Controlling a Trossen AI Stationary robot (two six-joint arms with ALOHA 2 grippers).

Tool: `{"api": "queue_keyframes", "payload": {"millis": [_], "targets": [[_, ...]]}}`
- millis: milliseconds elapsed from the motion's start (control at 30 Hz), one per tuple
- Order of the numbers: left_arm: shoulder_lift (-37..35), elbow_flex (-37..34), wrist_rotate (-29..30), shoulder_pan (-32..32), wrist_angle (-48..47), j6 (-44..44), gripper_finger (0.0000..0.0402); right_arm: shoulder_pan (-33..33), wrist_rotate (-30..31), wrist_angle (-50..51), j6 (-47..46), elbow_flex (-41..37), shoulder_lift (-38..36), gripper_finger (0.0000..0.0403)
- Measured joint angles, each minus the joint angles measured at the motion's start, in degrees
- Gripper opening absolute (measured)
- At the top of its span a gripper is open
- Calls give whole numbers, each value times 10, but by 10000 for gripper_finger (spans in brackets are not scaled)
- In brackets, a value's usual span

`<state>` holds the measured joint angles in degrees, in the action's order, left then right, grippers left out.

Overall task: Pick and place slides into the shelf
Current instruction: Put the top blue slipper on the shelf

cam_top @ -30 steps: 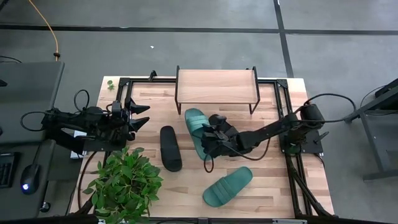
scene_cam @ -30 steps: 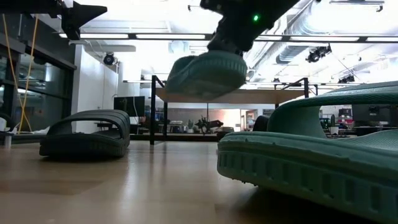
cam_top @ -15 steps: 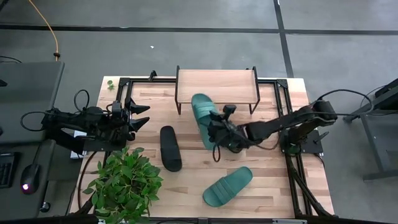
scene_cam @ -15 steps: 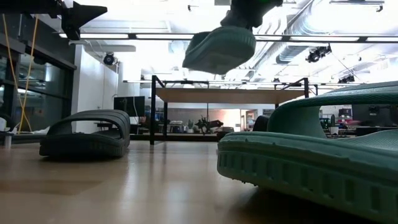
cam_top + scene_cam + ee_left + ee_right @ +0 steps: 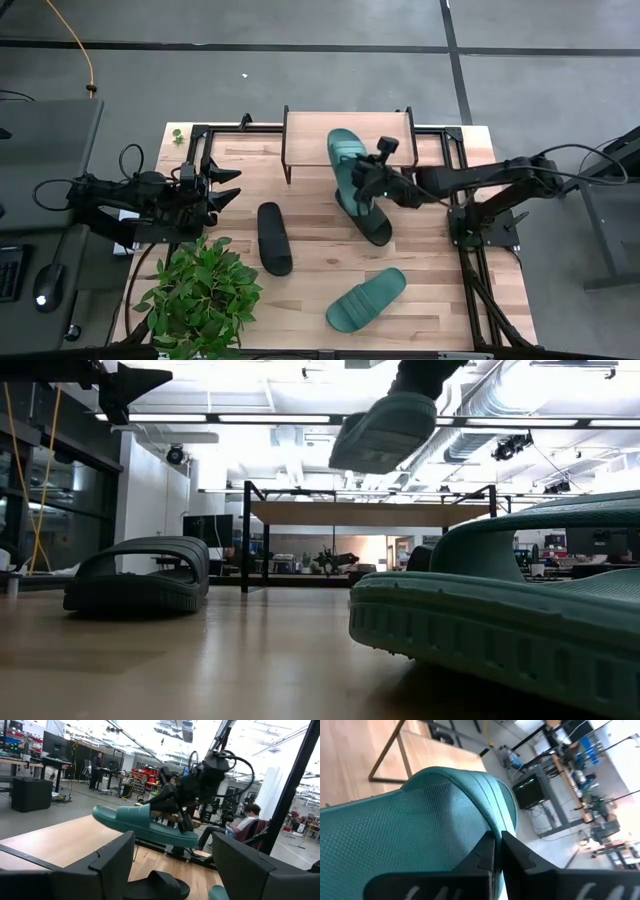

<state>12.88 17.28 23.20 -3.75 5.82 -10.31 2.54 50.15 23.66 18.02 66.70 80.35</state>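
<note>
My right gripper [image 5: 370,183] is shut on a teal slide [image 5: 352,170] and holds it in the air at the shelf's [image 5: 310,135] front edge, with the slide's far end over the light wood top. The low view shows this slide [image 5: 385,430] well above the shelf [image 5: 370,514]. A second teal slide [image 5: 366,298] lies sole down near the table's near edge. One black slide [image 5: 274,238] lies sole down left of centre; the other black slide lies on the table beneath the held teal slide. My left gripper [image 5: 232,185] waits open at the table's left side. My right gripper pinches the teal slide by the edge of its wide strap [image 5: 492,815] between its two fingers [image 5: 482,857]. The fingers come from the table's right, slanting down and lying across the slide. The slide is lifted clear of the table and tilted, its sole [image 5: 375,445] facing the low camera.
A potted green plant [image 5: 200,295] stands at the near left corner. A black metal frame [image 5: 455,170] runs round the tabletop. Bare wood [image 5: 300,190] lies between the black slide and the shelf. People [image 5: 247,817] are in the room beyond the table.
My right gripper has risen and moved toward the far edge and to the right, carrying the teal slide from mid-table up to the shelf. The slide has kept nearly the same heading and its far end now reaches over the shelf top. The other slides have stayed put.
</note>
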Motion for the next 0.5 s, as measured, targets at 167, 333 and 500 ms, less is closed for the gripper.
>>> {"api": "queue_keyframes", "payload": {"millis": [167,333,500], "targets": [[0,0,0,0,0,0,250,-50,-38,23,13,0,-5,0],[0,0,0,0,-3,0,250,-104,-107,28,29,0,-13,0],[0,0,5,0,-15,0,250,-161,-182,23,32,0,-33,0]]}}
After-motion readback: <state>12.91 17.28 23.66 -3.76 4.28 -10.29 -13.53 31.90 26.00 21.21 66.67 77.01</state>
